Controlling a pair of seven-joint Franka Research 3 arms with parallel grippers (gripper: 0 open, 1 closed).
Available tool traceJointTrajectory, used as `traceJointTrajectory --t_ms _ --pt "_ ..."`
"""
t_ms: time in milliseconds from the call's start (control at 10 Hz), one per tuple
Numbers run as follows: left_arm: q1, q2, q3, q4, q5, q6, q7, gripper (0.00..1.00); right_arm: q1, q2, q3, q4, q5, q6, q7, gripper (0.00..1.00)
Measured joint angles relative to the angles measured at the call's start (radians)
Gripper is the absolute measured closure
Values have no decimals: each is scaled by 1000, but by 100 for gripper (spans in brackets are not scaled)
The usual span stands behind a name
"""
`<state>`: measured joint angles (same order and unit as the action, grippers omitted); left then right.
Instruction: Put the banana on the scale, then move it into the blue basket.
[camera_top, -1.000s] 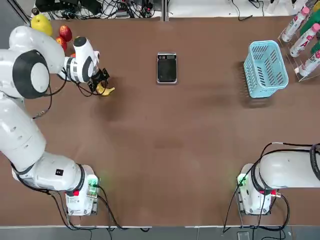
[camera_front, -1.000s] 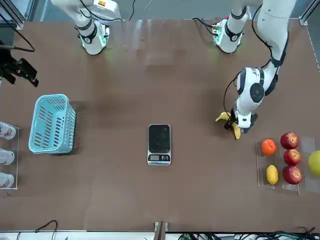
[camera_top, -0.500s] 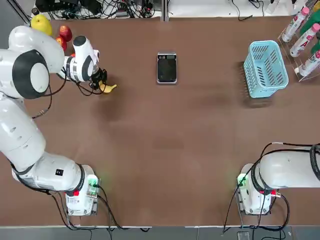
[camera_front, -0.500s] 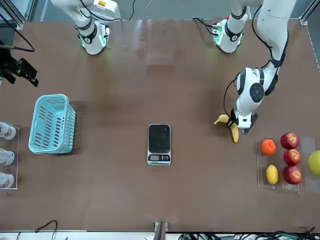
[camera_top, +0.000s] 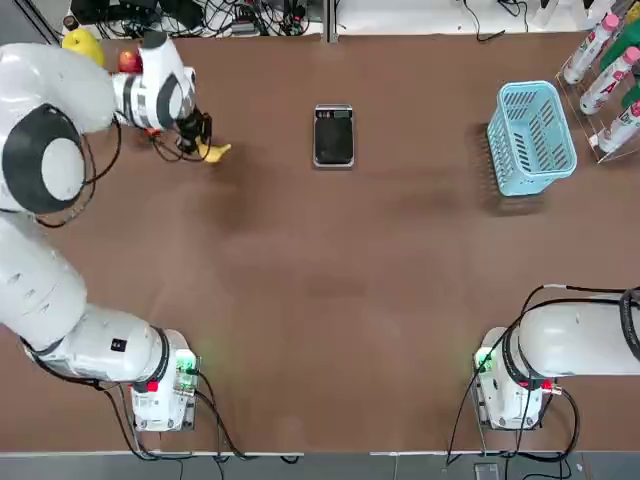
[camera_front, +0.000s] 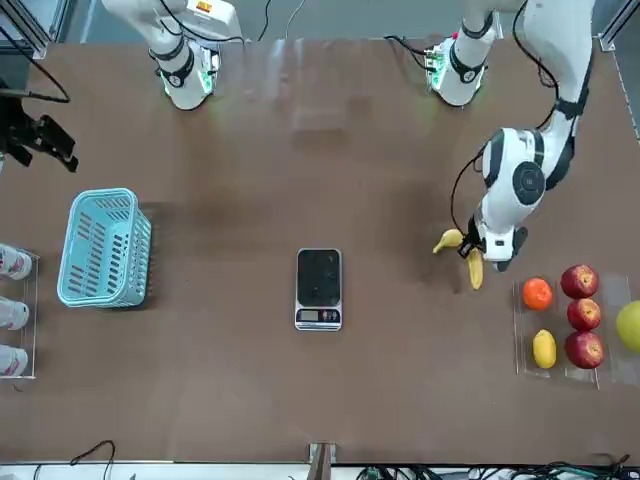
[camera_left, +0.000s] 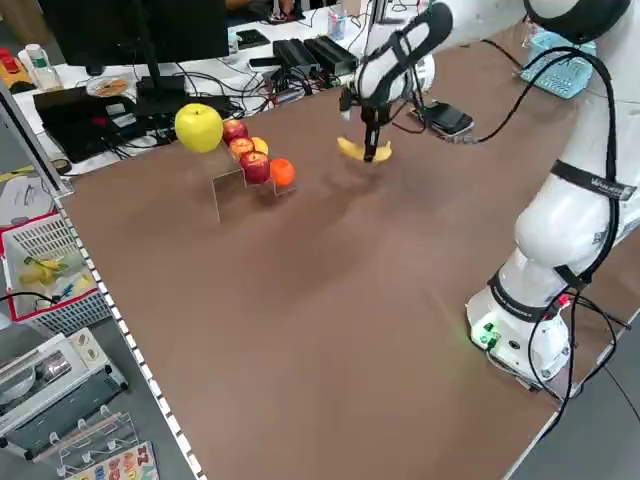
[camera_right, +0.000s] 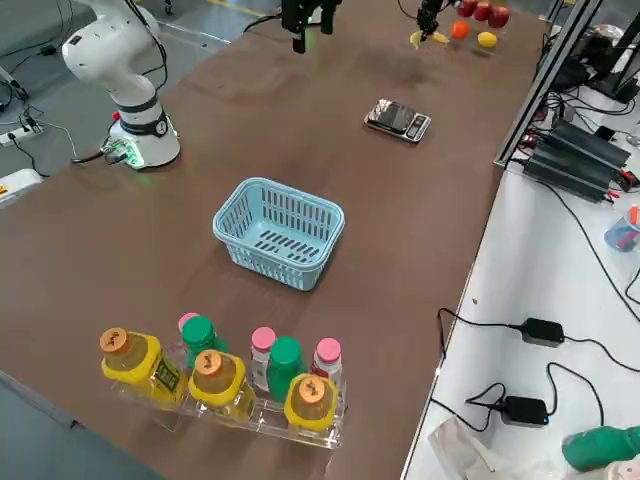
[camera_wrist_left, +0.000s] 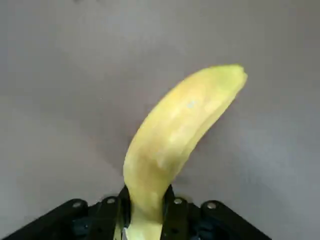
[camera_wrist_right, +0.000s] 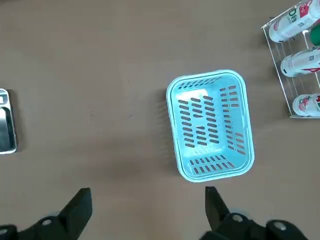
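The small yellow banana (camera_top: 214, 152) hangs just above the table at the far left, with my left gripper (camera_top: 199, 134) shut on its middle. In the left wrist view the banana (camera_wrist_left: 175, 135) rises from between the black fingers (camera_wrist_left: 172, 202), and its shadow lies on the brown surface below. The black scale (camera_top: 333, 135) lies bare at the far middle, well to the right of the banana. The blue basket (camera_top: 516, 170) stands at the far right with nothing in it. My right gripper (camera_wrist_right: 145, 210) hovers open high above the basket (camera_wrist_right: 170, 115).
A clear stand with red apples, an orange, a lemon-like fruit and a big yellow apple (camera_front: 570, 315) sits close beside the banana, at the table's left end. A rack of bottles (camera_top: 605, 70) stands past the basket. Cables and equipment line the far edge.
My left gripper closed on the banana's middle and lifted it off the table, shifting slightly toward the far edge. The right arm stayed still.
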<state>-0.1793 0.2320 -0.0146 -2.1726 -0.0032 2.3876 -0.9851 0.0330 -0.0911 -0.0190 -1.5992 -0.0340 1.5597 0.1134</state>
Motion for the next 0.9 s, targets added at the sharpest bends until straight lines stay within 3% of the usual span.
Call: traceJointTrajectory --t_ms 200,400,700,900 --pt "-68 10 -33 112 0 -53 -106 77 0 0 0 0 0 0 0 0" --pt "-155 75 -39 213 0 -79 -181 77 0 0 0 0 0 -1 0 0" --pt "-288 252 -42 497 0 -233 -312 77 0 0 -1 1 1 -2 1 0" --pt "-382 359 -43 626 0 -256 -391 77 0 0 -1 1 1 -2 1 0"
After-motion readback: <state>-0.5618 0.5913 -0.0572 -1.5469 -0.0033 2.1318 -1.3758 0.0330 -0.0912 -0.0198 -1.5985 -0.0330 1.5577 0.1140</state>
